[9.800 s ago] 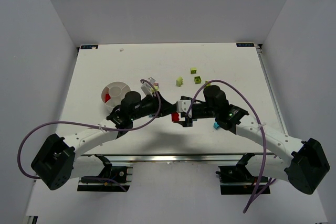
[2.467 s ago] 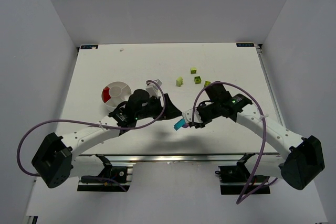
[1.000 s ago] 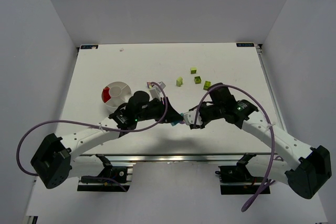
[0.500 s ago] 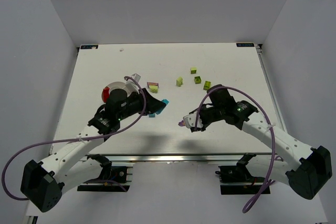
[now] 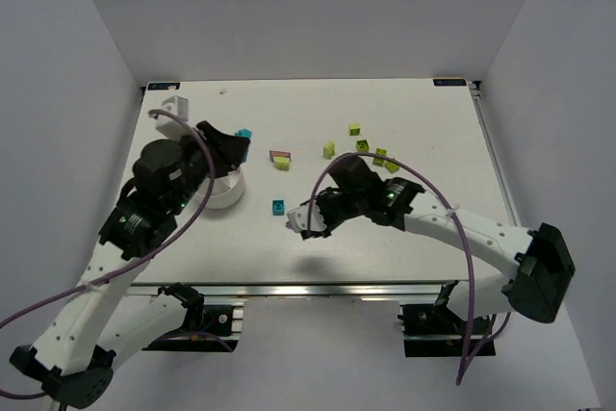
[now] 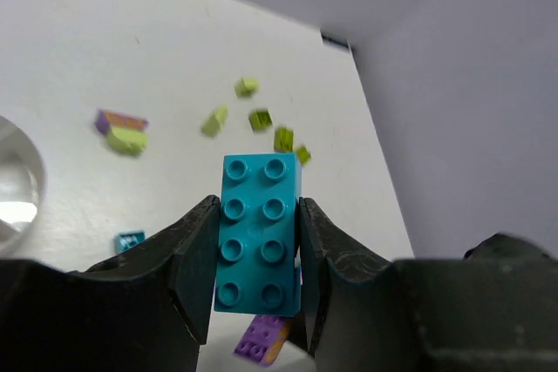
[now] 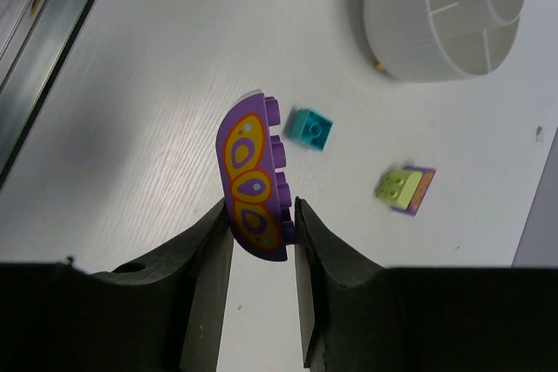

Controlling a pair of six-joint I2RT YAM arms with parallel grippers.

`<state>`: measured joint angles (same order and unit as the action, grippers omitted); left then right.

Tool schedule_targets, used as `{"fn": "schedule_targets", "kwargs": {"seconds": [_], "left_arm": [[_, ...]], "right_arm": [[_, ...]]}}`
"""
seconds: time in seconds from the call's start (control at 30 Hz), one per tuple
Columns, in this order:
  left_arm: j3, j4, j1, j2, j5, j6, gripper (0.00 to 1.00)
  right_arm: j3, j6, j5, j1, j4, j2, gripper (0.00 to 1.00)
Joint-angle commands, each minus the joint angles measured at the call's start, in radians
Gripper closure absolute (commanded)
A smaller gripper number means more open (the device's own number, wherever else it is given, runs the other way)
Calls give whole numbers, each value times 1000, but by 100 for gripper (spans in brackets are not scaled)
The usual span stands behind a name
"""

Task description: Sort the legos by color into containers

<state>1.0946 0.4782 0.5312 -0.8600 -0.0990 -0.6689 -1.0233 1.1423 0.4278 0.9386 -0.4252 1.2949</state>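
My left gripper (image 5: pixel 238 136) is shut on a teal two-by-four brick (image 6: pixel 260 246), held high above the table near the round white divided dish (image 5: pixel 231 194), which my left arm mostly hides. My right gripper (image 5: pixel 300 221) is shut on a curved purple piece with a yellow-orange pattern (image 7: pixel 255 180), held above the table. A small teal brick (image 5: pixel 278 206) lies between the dish and my right gripper, and it also shows in the right wrist view (image 7: pixel 310 128). A lime-on-purple stack (image 5: pixel 281 158) lies behind it. The dish's white dividers (image 7: pixel 453 19) show in the right wrist view.
Several lime bricks lie scattered at the back middle, among them one at the left (image 5: pixel 328 148), one at the back (image 5: pixel 354 128) and one at the right (image 5: pixel 392 165). The table's metal front rail (image 7: pixel 44 50) runs near my right gripper.
My left arm has swung from the table's middle to the back left and risen, carrying the teal brick to beside the dish. My right gripper has moved left with the purple piece.
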Motion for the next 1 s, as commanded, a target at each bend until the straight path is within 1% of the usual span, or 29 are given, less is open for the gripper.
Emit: {"fn": "schedule_targets", "kwargs": {"seconds": [0.0, 0.03, 0.07, 0.1, 0.13, 0.17, 0.2, 0.23, 0.27, 0.3, 0.4, 0.43, 0.5, 0.63, 0.97], "left_arm": [[94, 178, -4, 50, -249, 37, 95], [123, 186, -4, 56, -272, 34, 95], [131, 197, -4, 71, -309, 29, 95], [137, 200, -4, 79, -324, 25, 95], [145, 201, -4, 87, -335, 22, 95], [145, 198, -4, 95, -349, 22, 95], [146, 198, -4, 108, -355, 22, 95], [146, 201, -4, 113, -361, 20, 94], [148, 206, -4, 116, -370, 19, 94], [146, 207, -4, 127, -375, 19, 94], [134, 215, -4, 144, -384, 14, 94], [131, 217, -4, 156, -387, 12, 94], [120, 224, -4, 168, -393, 6, 94], [100, 232, -4, 206, -401, -15, 94], [96, 240, -2, 239, -430, -29, 94]], "right_arm": [[-135, -110, -90, 75, 135, 90, 100], [-162, -136, -137, 92, 169, 154, 100], [-214, -206, -168, 107, 196, 187, 100], [-248, -226, -193, 133, 210, 222, 100], [-285, -240, -201, 141, 201, 295, 100], [-326, -283, -207, 153, 194, 331, 100], [-412, -315, -222, 160, 189, 371, 100], [-457, -344, -272, 166, 184, 444, 100], [-501, -364, -287, 176, 171, 480, 100], [-591, -390, -288, 177, 157, 547, 100], [-687, -462, -325, 180, 169, 644, 100], [-739, -473, -358, 181, 178, 665, 100], [-782, -477, -370, 181, 186, 720, 100], [-860, -480, -360, 183, 194, 780, 100], [-943, -480, -359, 187, 212, 882, 100]]}}
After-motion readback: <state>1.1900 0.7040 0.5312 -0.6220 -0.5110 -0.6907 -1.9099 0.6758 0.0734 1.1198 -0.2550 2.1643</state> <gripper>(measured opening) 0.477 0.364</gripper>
